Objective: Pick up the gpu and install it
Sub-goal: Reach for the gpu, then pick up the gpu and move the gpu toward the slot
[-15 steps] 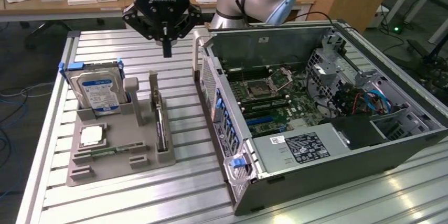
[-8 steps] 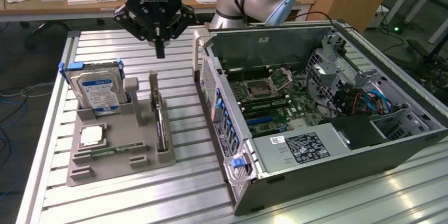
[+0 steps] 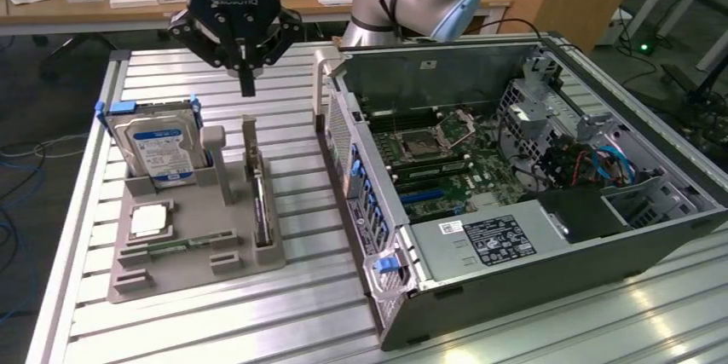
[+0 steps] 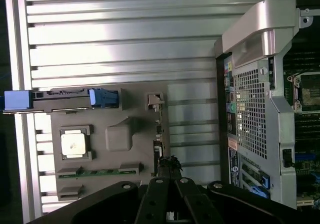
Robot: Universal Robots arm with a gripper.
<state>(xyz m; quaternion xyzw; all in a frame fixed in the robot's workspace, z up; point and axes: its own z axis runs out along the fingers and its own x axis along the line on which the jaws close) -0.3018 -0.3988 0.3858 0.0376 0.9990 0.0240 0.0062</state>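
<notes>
The gpu (image 3: 261, 198) stands on its edge in a slot of the grey holder tray (image 3: 193, 257), a thin dark card with its metal bracket at the far end. My gripper (image 3: 247, 84) hangs in the air above that far end, fingers pressed together and empty, not touching the card. In the wrist view the gpu (image 4: 159, 134) is a narrow edge-on strip just beyond my gripper (image 4: 170, 165). The open computer case (image 3: 512, 168) lies on its side to the exterior view's right, motherboard (image 3: 444, 155) exposed.
The holder also carries a silver hard drive (image 3: 163, 147) with a blue-white label, a processor chip (image 3: 148, 221) and a green memory stick (image 3: 182, 245). The case wall (image 4: 250, 98) stands close beside the tray. The slatted metal table (image 3: 307, 313) has bare room in front.
</notes>
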